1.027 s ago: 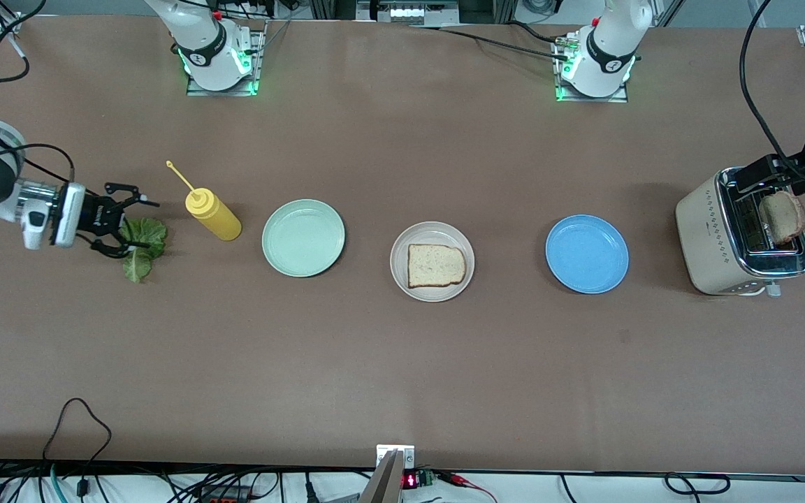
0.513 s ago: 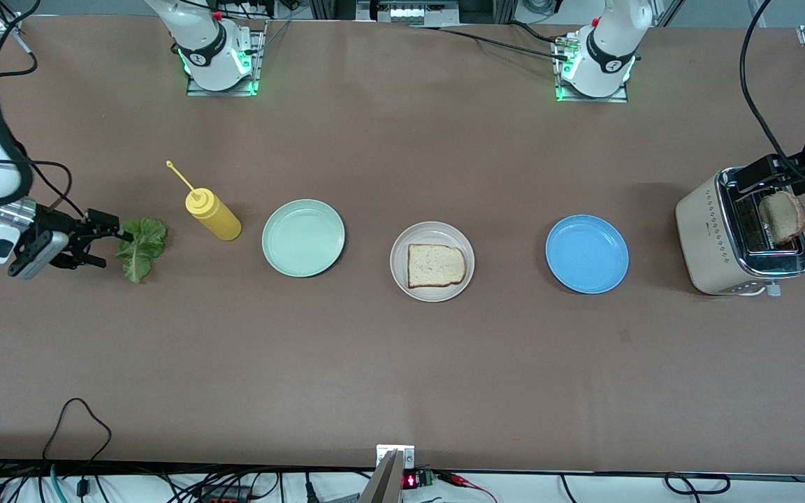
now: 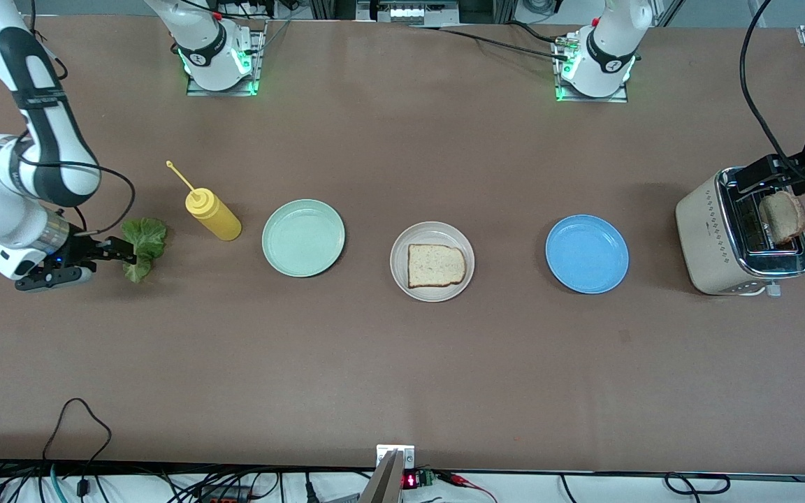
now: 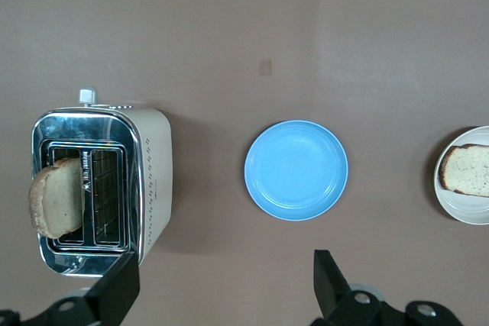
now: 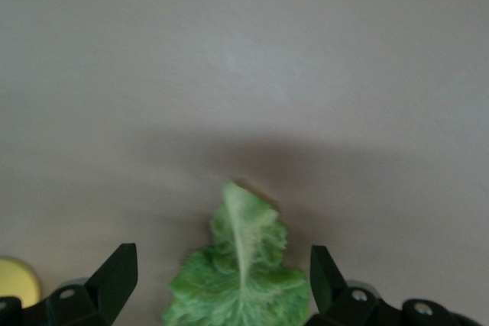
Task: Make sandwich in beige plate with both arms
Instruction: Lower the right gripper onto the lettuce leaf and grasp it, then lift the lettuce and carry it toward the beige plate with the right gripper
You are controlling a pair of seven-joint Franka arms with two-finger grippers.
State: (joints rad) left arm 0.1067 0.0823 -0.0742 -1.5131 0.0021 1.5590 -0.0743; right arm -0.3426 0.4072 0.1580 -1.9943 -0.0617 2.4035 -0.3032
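One lettuce leaf (image 3: 142,248), limp and tearable, lay beside the yellow bottle (image 3: 212,214); the right gripper (image 3: 123,251) straddled it, unclosed, best pinching its stiffer rib. The left gripper (image 4: 221,284) waited above the toaster (image 3: 738,234), empty, fingers spread.

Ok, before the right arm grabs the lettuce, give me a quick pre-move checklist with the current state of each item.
1. Right gripper open: ok; both fingers stand apart either side of the lettuce.
2. Lettuce flat on the table, not yet lifted: ok.
3. Mustard bottle stands apart from the lettuce: ok.
4. Beige plate holds one bread slice, ready for lettuce: ok.
5. Second slice sits in the toaster: ok.
6. Left gripper open, hanging beside the toaster: ok.
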